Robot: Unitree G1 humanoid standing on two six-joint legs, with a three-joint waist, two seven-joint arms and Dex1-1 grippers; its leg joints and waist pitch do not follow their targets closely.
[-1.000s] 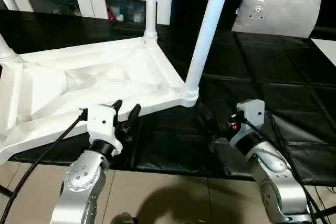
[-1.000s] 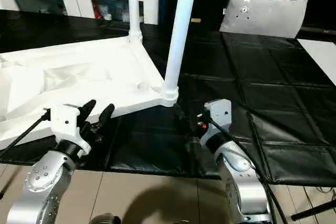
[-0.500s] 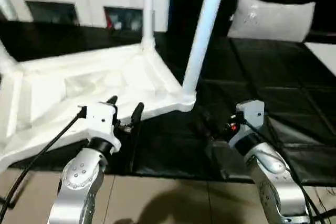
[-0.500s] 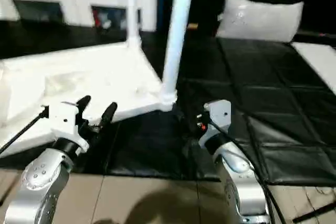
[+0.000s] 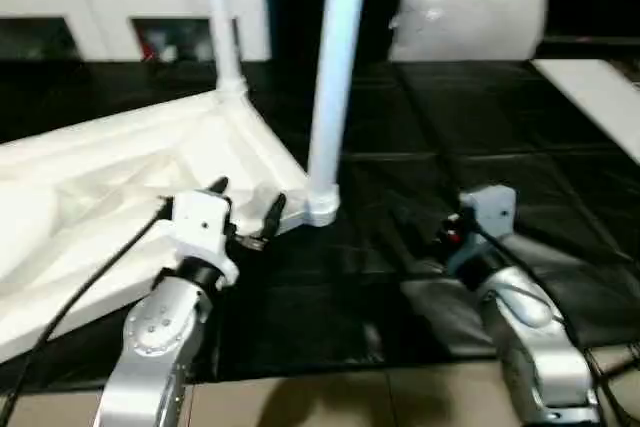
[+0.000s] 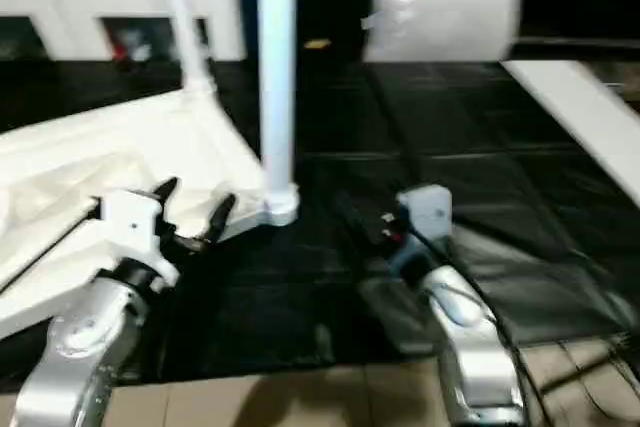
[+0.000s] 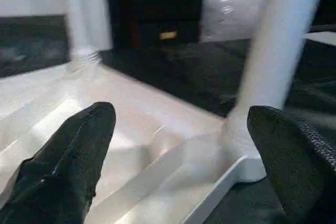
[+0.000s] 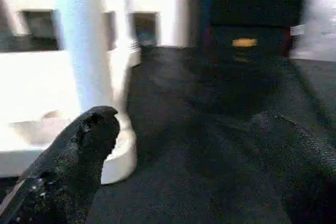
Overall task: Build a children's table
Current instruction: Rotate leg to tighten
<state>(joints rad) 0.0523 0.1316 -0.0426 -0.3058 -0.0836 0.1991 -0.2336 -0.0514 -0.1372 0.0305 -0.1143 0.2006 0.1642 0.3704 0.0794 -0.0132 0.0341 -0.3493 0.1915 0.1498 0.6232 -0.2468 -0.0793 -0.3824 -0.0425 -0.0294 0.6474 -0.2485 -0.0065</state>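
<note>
Children's table (image 5: 120,187) lay upside down on the black padded mat (image 5: 480,177), ribbed underside facing up, at the robot's left front. Nearest corner socket (image 5: 320,209) carried an upright white leg (image 5: 335,77) running out of the top of the head view. A second leg (image 5: 220,22) stood in the far corner socket, also upright.

Left gripper (image 5: 246,215) hovered just at the near edge of the tabletop, beside the nearest socket, fingers (image 7: 68,166) spread wide, holding nothing; in the left wrist view the rim and the socket sat between the two fingers. Right gripper (image 8: 194,166) hung over the mat to the right of that socket, apart from the table, fingers spread wide too, empty.

Grey pillow (image 5: 470,19) lay at the far side of the mat. White cabinet (image 5: 100,17) stood behind the table. Tan floor (image 5: 330,402) showed at the near edge.
</note>
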